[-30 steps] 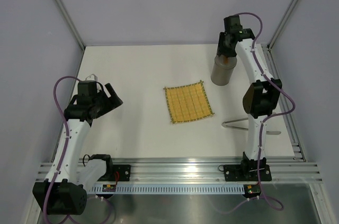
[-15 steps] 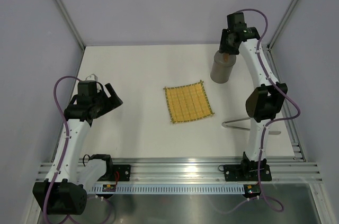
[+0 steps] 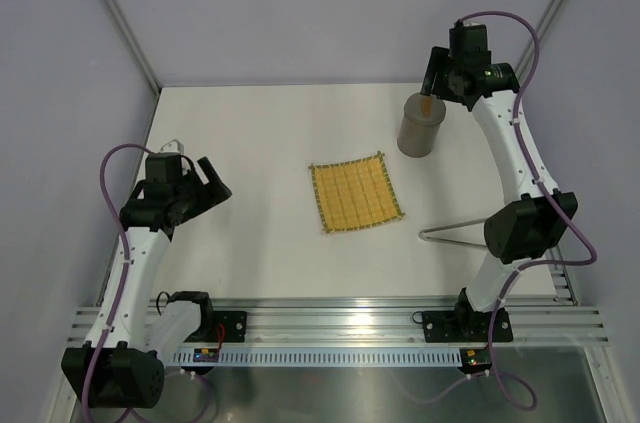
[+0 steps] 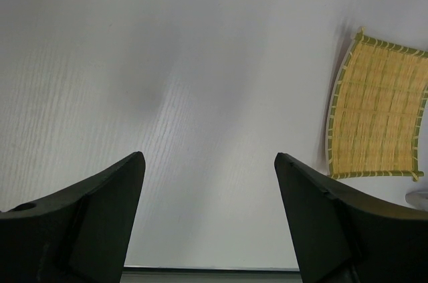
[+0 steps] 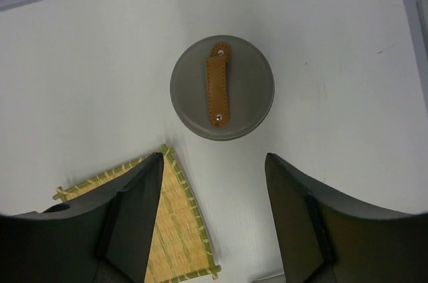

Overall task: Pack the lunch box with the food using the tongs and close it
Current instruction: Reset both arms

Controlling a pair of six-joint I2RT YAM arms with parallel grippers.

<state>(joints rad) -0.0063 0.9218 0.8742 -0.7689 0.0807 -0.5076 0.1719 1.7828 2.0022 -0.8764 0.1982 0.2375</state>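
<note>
The right arm has lifted clear of the lunch box (image 3: pixel 417 133) since a second ago, its elbow dropping toward the near edge and its jaws spreading wider. The left arm has not stirred.

Nearest me, a ribbed aluminium rail (image 3: pixel 340 326) runs along the table's front edge and carries both bases. Just beyond it on the right lie the tongs (image 3: pixel 455 234), thin bright metal in a narrow V with its point toward the middle, flat on the table and apart from the mat (image 3: pixel 355 194). The mat is a square of yellow weave with a green-stitched border, sitting slightly skewed at mid-table with bare white board all round it.

Left of it, the left gripper (image 4: pixel 208 162) hovers above the table (image 3: pixel 260 133) with its dark fingers spread and nothing between them.

Farther back, near the far right corner, the lunch box stands upright, a smooth grey metal cylinder with its round lid (image 5: pixel 251 89) on. A stitched brown leather strap (image 5: pixel 217 92) crosses the lid, riveted at each end. The right gripper (image 5: pixel 212 157) hangs over it, jaws apart, touching nothing. Pale walls close in behind and on both sides.
</note>
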